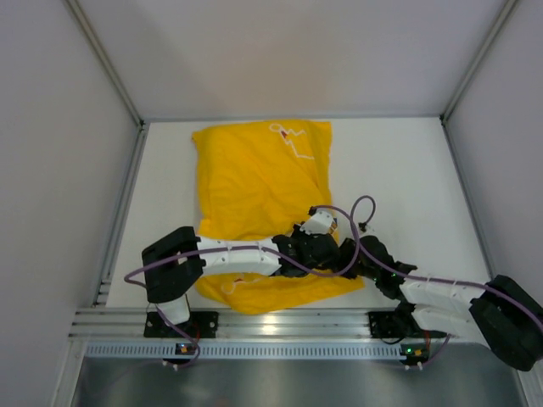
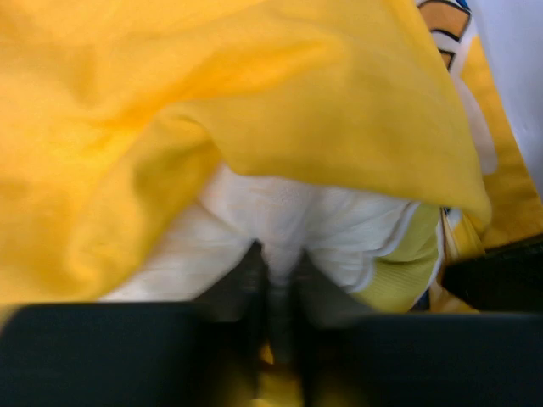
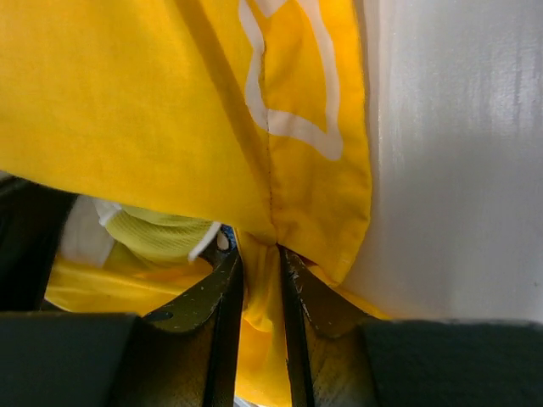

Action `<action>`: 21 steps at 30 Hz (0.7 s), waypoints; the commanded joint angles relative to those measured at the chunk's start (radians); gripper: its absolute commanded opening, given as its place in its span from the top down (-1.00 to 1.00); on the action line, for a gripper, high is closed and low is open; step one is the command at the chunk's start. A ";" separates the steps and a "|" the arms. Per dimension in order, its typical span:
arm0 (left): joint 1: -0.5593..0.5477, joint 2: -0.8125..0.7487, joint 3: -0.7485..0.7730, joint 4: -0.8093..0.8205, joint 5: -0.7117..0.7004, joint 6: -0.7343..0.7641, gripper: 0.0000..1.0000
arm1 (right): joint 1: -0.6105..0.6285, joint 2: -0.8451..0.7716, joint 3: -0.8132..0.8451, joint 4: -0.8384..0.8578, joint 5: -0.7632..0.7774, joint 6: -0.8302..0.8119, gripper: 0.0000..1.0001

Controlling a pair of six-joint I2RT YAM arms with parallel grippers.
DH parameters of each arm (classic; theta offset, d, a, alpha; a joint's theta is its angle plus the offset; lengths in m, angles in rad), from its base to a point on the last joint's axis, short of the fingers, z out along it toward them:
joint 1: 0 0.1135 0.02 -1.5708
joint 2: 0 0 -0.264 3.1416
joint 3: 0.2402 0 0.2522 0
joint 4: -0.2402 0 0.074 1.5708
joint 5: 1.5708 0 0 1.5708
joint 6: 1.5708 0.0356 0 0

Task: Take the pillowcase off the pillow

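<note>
We found the left gripper (image 2: pixel 273 280) and right gripper (image 3: pixel 259 280) packed side by side at the near mouth of the bright yellow fabric pillowcase (image 1: pixel 254 178), the left pinching the cream padded pillow (image 2: pixel 280 212) and the right closing on the hem. The bare white tabletop (image 1: pixel 399 178) to the right gave passing room. The grey walls (image 1: pixel 59 127) boxed in both sides.

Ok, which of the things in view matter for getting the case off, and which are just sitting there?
Job:
pillowcase
pillow, showing at the open end
left claw, pinching the pillow
right claw, closing on the pillowcase

Not the job:
purple cables
metal rail
table
</note>
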 commanded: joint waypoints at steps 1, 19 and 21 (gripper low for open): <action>0.040 0.016 -0.030 0.150 0.002 -0.025 1.00 | -0.008 0.026 -0.028 0.010 -0.031 -0.006 0.56; 0.051 -0.388 0.040 0.005 0.266 -0.008 1.00 | -0.011 0.060 0.041 0.020 0.001 -0.106 1.00; 0.051 -0.445 0.057 -0.024 0.333 -0.027 1.00 | -0.017 0.124 0.058 0.068 -0.003 -0.108 1.00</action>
